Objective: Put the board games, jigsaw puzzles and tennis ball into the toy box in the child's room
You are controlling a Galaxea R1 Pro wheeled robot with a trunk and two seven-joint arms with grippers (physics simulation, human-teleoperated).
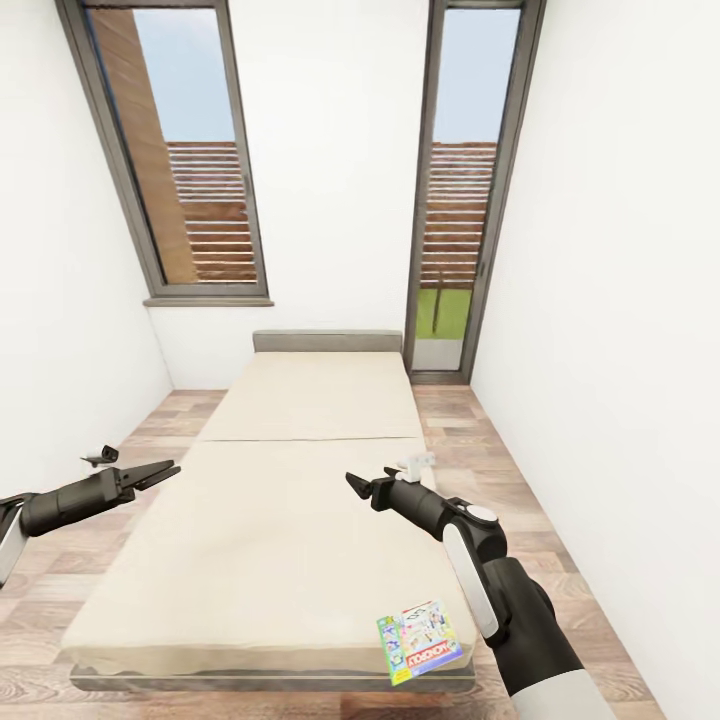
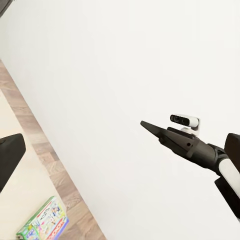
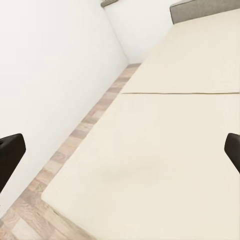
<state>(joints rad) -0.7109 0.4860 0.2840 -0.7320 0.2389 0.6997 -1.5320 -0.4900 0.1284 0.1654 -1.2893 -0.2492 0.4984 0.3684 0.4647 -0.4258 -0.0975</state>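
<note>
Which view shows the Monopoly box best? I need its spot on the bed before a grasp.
The head view: the Monopoly box lies flat at the near right corner of the bed, whole and unobstructed. The left wrist view catches it cut off at the picture's edge. The right wrist view shows bare mattress.

The low beige-mattressed bed with its dark grey frame [image 1: 300,480] is being viewed from high at its foot by the head camera, facing along it toward the two tall dark-framed windows [image 1: 180,160]. The same beige mattress [image 3: 165,150] is being seen closer and lower from the right wrist — facing along it toward the headboard, the white wall on the left. From the left wrist, the opposite white wall is being faced, and the green-white flat game box [image 2: 44,222] at the bed's near corner is being shared with the head view [image 1: 418,640].
</note>
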